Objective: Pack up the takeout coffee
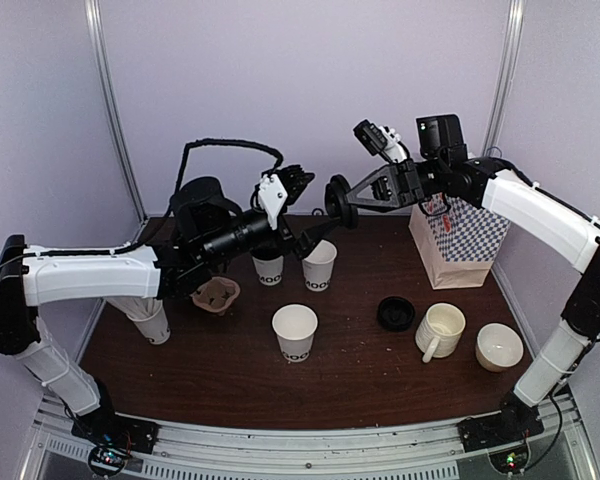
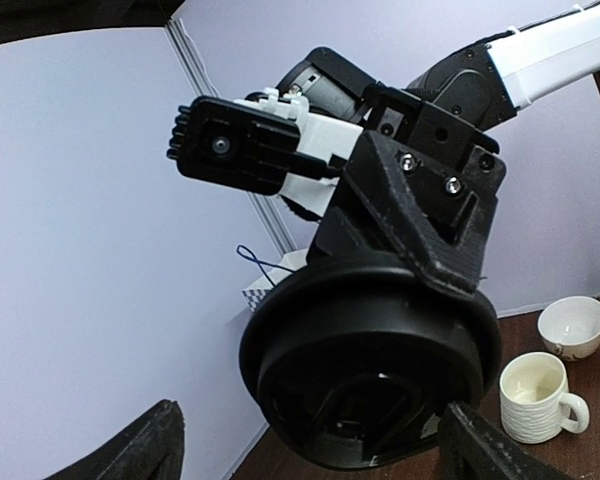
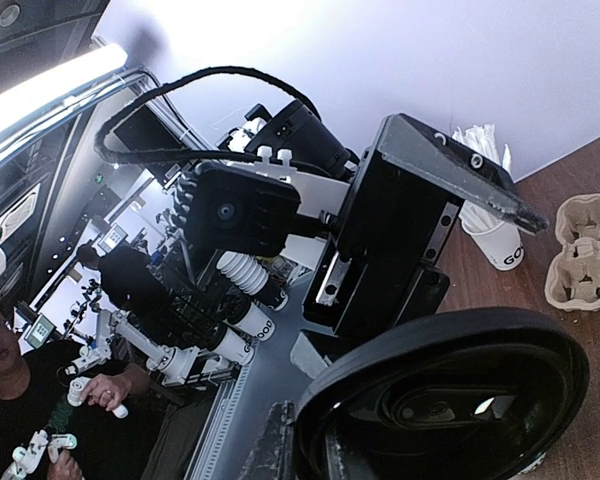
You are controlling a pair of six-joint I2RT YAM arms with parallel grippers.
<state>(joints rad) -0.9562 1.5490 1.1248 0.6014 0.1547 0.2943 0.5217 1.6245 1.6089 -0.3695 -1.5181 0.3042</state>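
My left gripper (image 2: 305, 440) has its fingers spread wide, and the round black plastic lid (image 2: 365, 375) hangs just in front of them. The right gripper (image 2: 445, 265) pinches this lid by its rim. I judge it light, thin and a little slippery, so I would take the opposite rim.

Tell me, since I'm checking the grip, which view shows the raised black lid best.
Left wrist: the raised black lid appears whole and large. Right wrist crops its lower edge; top external shows it small, edge-on.
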